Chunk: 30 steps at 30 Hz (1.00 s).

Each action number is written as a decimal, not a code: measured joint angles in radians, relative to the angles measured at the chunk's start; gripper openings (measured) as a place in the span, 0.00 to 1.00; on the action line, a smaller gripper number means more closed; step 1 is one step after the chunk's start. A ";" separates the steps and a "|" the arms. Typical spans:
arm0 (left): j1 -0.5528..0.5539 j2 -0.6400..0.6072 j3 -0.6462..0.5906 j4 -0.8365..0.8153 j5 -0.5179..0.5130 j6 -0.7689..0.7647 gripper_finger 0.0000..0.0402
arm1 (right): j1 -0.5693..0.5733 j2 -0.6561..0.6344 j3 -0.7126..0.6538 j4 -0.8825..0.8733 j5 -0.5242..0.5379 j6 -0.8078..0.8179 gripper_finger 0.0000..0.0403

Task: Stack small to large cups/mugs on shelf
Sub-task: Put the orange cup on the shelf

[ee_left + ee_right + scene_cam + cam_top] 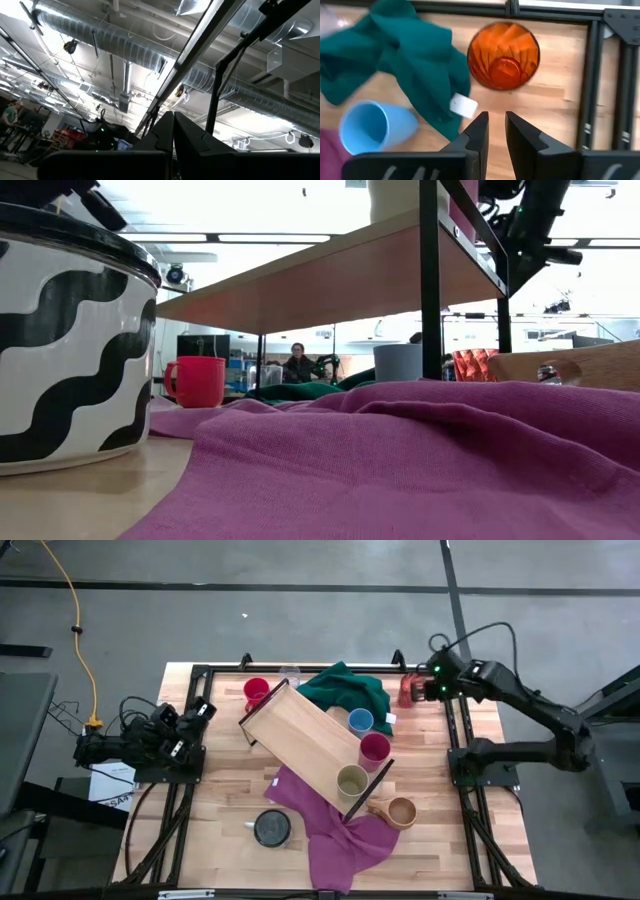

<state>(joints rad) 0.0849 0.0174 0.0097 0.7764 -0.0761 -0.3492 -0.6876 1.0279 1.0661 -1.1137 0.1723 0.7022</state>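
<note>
The right gripper (496,131), slightly open and empty, hovers above the orange cup (503,55) at the counter's one o'clock corner. The green cloth (405,60) lies just beside, so a finger may snag it. The left gripper (173,131) is closed at nine o'clock.

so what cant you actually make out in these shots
- Clear glass cup, high view: too small and see-through to judge its state.
- Black patterned cup, low view: cut off by the picture's edges.
- Orange cup, low view: partly hidden behind the purple cloth.
- Left gripper, left wrist view: faces the ceiling, so no table shows.
</note>
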 joint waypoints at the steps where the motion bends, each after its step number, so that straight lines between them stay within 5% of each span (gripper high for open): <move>1: 0.000 0.000 0.000 -0.006 0.000 0.000 0.00 | -0.033 -0.004 -0.008 0.020 -0.021 -0.011 0.14; 11: 0.000 0.000 0.000 -0.028 0.008 0.000 0.00 | -0.259 0.094 -0.015 0.058 -0.174 -0.086 0.14; 30: 0.000 0.000 -0.001 -0.107 0.093 -0.026 0.00 | -0.308 0.268 -0.015 0.076 -0.122 -0.075 0.14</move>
<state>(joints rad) 0.0849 0.0172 0.0090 0.6699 0.0171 -0.3756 -0.9955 1.2955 1.0515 -1.0372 0.0504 0.6267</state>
